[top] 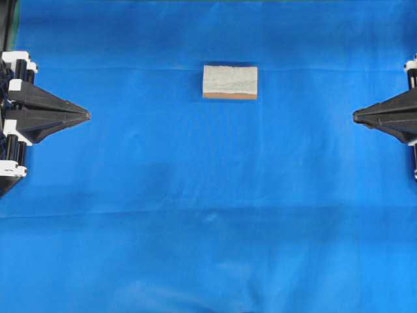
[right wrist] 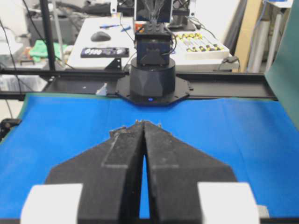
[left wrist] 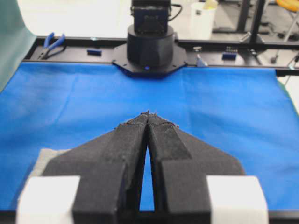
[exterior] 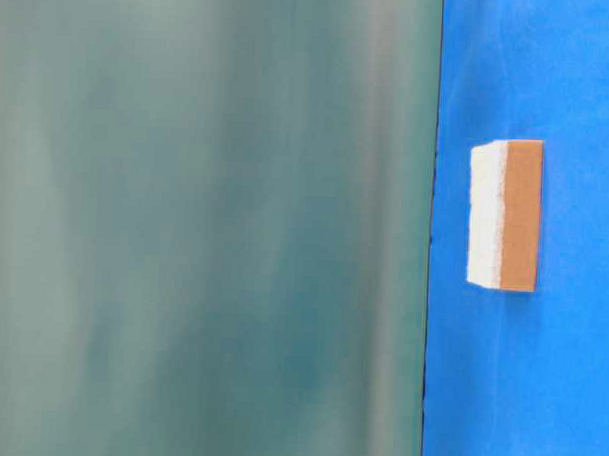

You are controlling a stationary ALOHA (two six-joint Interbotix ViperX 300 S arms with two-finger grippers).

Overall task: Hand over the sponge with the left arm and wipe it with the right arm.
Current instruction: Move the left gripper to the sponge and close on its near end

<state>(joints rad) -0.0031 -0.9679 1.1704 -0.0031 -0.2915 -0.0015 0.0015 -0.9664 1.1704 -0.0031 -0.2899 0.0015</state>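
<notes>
The sponge [top: 230, 81] lies flat on the blue cloth, slightly behind the centre, pale mottled top up and a tan-orange edge facing the front. The table-level view shows the sponge [exterior: 505, 215] with its white and orange layers. A grey corner of the sponge [left wrist: 46, 156] peeks out beside the left fingers. My left gripper [top: 88, 116] rests shut at the left edge, tips together, holding nothing. My right gripper [top: 354, 117] rests shut at the right edge, also empty. Both grippers [left wrist: 148, 113] [right wrist: 144, 123] point toward each other, well apart from the sponge.
A blue cloth [top: 208, 215] covers the whole table. The opposite arm's base [left wrist: 149, 49] stands at the far edge, with blue pliers [left wrist: 52, 43] on the black frame. A green backdrop [exterior: 205, 225] borders the cloth's far side.
</notes>
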